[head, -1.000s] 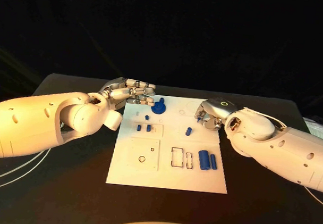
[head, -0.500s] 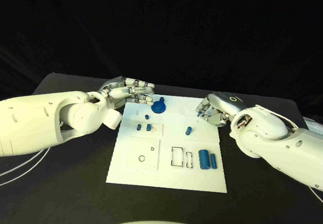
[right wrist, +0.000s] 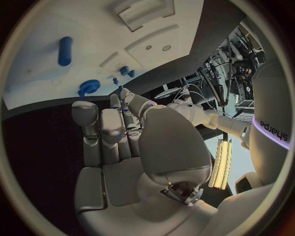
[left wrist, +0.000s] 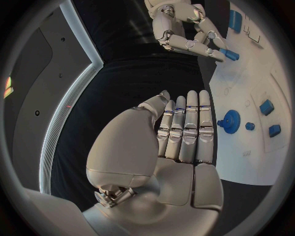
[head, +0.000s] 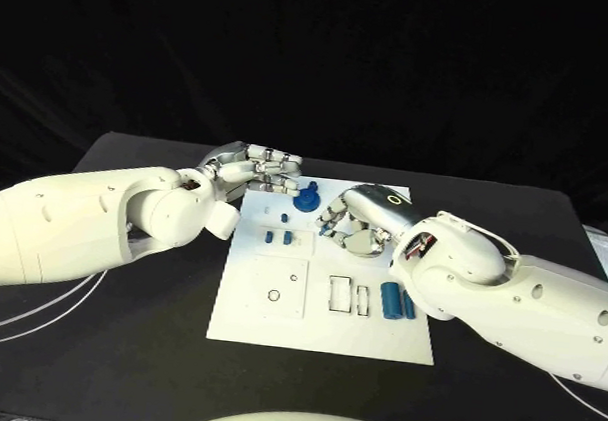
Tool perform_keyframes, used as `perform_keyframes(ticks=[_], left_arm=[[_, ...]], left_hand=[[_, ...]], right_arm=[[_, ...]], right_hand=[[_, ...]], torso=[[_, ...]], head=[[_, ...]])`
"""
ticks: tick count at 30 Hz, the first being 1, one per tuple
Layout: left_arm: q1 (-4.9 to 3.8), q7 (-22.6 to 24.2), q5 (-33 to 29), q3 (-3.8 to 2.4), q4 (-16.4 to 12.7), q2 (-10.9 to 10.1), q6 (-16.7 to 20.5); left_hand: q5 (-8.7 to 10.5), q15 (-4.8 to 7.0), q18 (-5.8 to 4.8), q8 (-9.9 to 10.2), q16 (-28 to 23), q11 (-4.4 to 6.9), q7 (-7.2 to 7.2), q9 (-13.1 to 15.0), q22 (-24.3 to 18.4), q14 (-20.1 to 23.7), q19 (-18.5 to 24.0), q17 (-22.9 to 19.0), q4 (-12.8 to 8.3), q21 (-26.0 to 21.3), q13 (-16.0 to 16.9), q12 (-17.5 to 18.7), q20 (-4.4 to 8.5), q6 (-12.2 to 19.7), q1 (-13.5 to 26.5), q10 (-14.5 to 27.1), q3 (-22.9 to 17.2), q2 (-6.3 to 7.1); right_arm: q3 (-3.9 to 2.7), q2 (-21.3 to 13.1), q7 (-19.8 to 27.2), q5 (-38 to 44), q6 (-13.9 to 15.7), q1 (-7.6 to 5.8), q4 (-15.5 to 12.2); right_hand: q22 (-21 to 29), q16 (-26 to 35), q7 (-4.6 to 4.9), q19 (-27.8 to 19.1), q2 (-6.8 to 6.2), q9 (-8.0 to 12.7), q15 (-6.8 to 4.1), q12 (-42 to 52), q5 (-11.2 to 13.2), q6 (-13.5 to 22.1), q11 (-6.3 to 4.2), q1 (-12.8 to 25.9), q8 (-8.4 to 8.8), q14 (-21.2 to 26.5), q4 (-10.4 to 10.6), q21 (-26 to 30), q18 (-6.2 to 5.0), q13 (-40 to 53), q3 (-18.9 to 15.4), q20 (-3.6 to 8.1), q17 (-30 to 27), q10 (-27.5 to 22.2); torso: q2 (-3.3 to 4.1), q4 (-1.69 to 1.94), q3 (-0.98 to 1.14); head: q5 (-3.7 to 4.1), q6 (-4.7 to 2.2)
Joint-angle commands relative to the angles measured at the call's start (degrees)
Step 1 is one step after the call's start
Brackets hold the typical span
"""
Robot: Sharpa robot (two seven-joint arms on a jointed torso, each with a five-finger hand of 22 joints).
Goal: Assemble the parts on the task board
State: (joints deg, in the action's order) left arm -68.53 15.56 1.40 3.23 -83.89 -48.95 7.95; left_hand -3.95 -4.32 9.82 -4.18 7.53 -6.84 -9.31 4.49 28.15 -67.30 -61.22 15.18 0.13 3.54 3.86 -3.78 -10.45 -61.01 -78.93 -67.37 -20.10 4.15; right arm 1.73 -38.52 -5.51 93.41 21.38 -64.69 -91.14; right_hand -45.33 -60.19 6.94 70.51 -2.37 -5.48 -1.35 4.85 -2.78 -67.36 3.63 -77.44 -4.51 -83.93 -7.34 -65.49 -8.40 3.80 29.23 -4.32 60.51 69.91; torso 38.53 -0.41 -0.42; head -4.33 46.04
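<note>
The white task board (head: 315, 327) lies mid-table. A blue gear (head: 305, 199) stands at its far edge, and my left hand (head: 258, 168) hovers just left of it, fingers straight and together, holding nothing (left wrist: 184, 130). My right hand (head: 355, 222) reaches over the board's far middle. In the left wrist view its fingertips (left wrist: 206, 42) meet at a small blue peg (left wrist: 228, 53); whether they grip it is unclear. Three small blue pieces (head: 275, 236) stand left of that hand. Two blue cylinders (head: 396, 302) lie side by side near the board's right edge.
A rectangular frame outline (head: 339, 294) and a narrow slot sit left of the cylinders. A square recessed plate with a small ring (head: 273, 295) takes the board's near left. Black table (head: 116, 353) surrounds the board; white cables trail at the left.
My right hand has swung left from the board's right edge onto the board, over the spot where the small blue peg stood. The left hand has hardly moved.
</note>
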Motion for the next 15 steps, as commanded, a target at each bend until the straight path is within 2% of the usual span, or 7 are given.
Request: perform_keyframes(ticks=[1, 8, 15], left_arm=[[-0.02, 0.2, -0.1, -0.05, 0.0, 0.3, -1.2], [-0.03, 0.1, -0.1, -0.05, -0.2, 0.6, -1.2], [-0.03, 0.1, -0.1, -0.05, -0.3, 0.8, -1.2]], left_hand=[[-0.19, -0.23, 0.69, 0.3, -0.3, -0.13, -0.37, -0.1, -0.1, -0.3, -0.4, -0.1, -0.3, 0.1, 0.0, 0.2, -0.13, 0.0, -0.4, 0.0, 0.0, 0.15], [-0.18, -0.25, 0.68, 0.3, -0.4, -0.16, -0.41, -0.1, -0.2, -0.4, -0.4, -0.1, -0.3, 0.1, 0.0, 0.2, -0.14, 0.0, -0.3, 0.0, 0.0, 0.18], [-0.18, -0.26, 0.68, 0.3, -0.4, -0.17, -0.43, -0.1, -0.3, -0.4, -0.4, -0.1, -0.3, 0.1, 0.0, 0.2, -0.15, 0.1, -0.3, 0.1, 0.0, 0.18]], right_arm=[[0.29, 1.2, 0.8, 1.2, -2.6, 0.88, 0.1], [1.02, 4.3, 0.8, 2.5, -5.5, 3.71, 1.8], [1.38, 5.9, 0.4, 3.4, -6.8, 5.15, 2.8]], right_hand=[[-0.1, -0.4, 0.36, 0.2, 0.25, -0.1, 0.05, -0.3, -0.2, 0.1, 0.00, 0.4, 0.04, -2.7, 0.1, -0.3, 0.44, 0.1, 0.0, -0.17, 0.1, 0.3], [-0.2, -0.6, 0.44, 0.2, 0.29, -0.1, 0.09, -0.4, -0.2, 0.2, 0.07, 0.4, 0.14, -2.7, 0.1, -0.4, 0.45, 0.1, 0.1, -0.20, 0.2, 0.2], [-0.1, -0.7, 0.47, 0.1, 0.29, -0.1, 0.11, -0.4, -0.2, 0.3, 0.10, 0.4, 0.17, -2.7, 0.1, -0.4, 0.43, 0.1, 0.1, -0.22, 0.3, 0.2]], torso=[[-0.04, 0.02, -0.06], [0.03, 0.07, -0.07], [0.00, 0.02, -0.05]], head=[[-0.67, 0.33], [-1.47, 0.68], [-2.10, 1.17]])
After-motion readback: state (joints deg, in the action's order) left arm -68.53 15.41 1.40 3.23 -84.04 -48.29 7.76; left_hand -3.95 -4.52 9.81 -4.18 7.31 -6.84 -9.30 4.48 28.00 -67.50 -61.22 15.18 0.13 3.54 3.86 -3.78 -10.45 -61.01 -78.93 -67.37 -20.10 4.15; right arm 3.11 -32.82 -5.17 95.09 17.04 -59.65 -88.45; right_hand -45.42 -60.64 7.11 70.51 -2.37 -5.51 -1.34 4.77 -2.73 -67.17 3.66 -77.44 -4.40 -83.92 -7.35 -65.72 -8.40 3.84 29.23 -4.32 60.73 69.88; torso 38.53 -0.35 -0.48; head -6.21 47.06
